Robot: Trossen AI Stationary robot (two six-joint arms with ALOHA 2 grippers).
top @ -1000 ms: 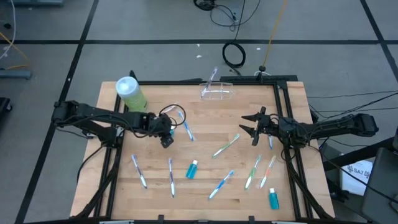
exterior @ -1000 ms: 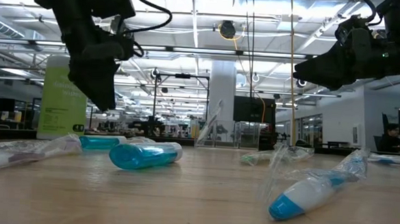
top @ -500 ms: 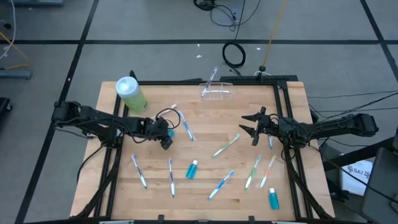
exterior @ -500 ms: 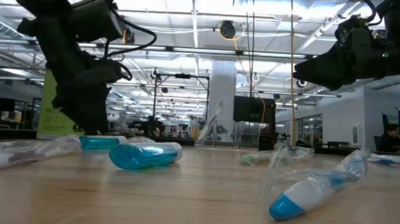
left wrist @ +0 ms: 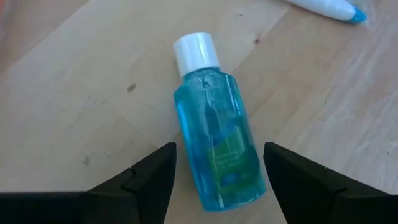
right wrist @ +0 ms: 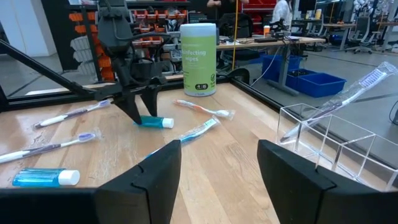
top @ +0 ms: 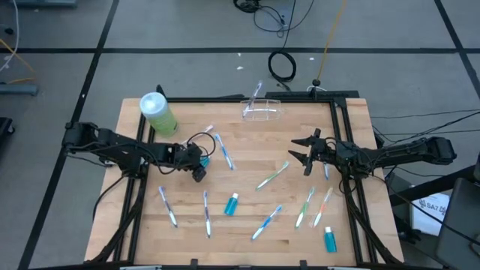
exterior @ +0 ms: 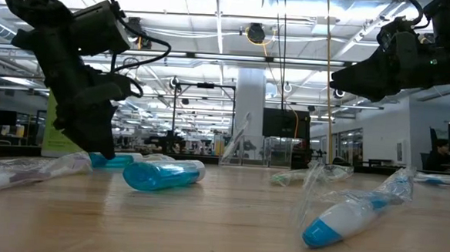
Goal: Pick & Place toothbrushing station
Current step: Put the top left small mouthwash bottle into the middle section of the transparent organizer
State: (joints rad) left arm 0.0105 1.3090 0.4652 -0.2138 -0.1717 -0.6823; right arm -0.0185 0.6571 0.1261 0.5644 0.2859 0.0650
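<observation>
- Lower than a second ago, the left gripper (top: 199, 171) now hangs just above a small teal tube (left wrist: 216, 146) near the table's left-middle, its fingers spread wide on either side of the tube and not touching it.
- That teal tube has a white cap and lies on its side on the wooden table (top: 247, 135); the writing on its label is too small to read.
- Two more teal tubes lie flat: one near the front centre (top: 231, 203), one at the front right corner (top: 328, 239).
- Thin toothbrushes are scattered across the table, among them a blue one (top: 223, 153) just beside the left gripper and a green one (top: 271, 177) near the middle.
- A clear plastic organizer (top: 261, 109) lies at the back edge; one toothbrush (right wrist: 339, 104) lies across its open top.
- A large green canister (right wrist: 198, 60) with a white lid stands at the back left corner; its label reads "disinfecting wipes".
- The right gripper (top: 301, 151) hovers over the right side, fingers apart, holding nothing.
</observation>
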